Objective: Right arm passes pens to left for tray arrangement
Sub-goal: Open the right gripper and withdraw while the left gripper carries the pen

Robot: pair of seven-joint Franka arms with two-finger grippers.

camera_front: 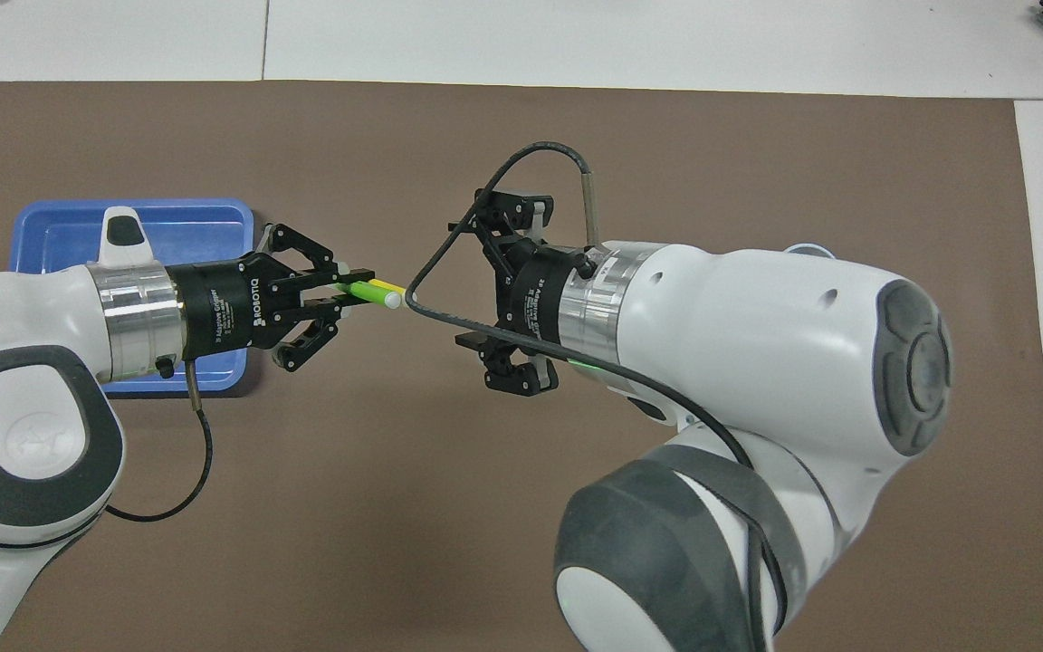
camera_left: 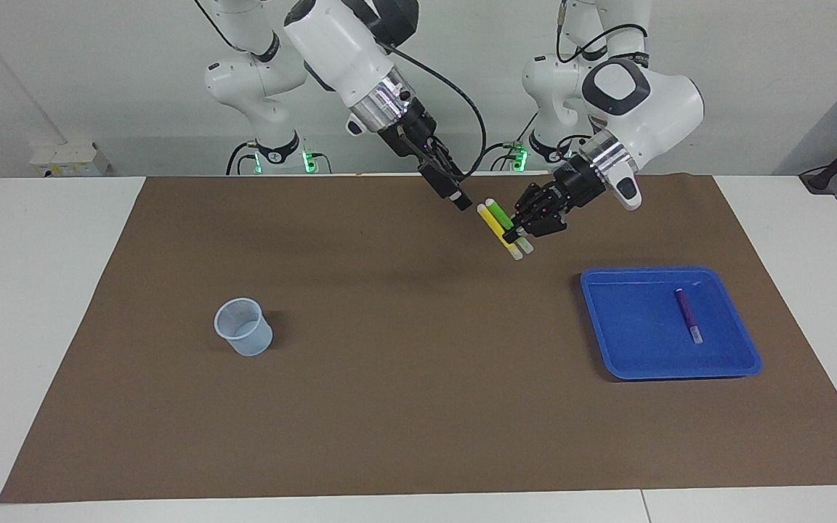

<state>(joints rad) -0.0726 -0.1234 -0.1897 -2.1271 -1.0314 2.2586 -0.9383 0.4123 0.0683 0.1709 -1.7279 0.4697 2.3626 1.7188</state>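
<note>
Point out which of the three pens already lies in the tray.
The purple pen: it lies flat in the blue tray. The green pen and yellow pen are up in the air, clamped side by side in the left gripper.

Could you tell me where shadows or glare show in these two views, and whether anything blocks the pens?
Facing view: soft, even light; the cup casts a faint shadow on the brown mat, and a diffuse dark band lies under the arms. Overhead view: the right arm's cable crosses the tip of the yellow pen, and the left arm hides much of the tray.
</note>
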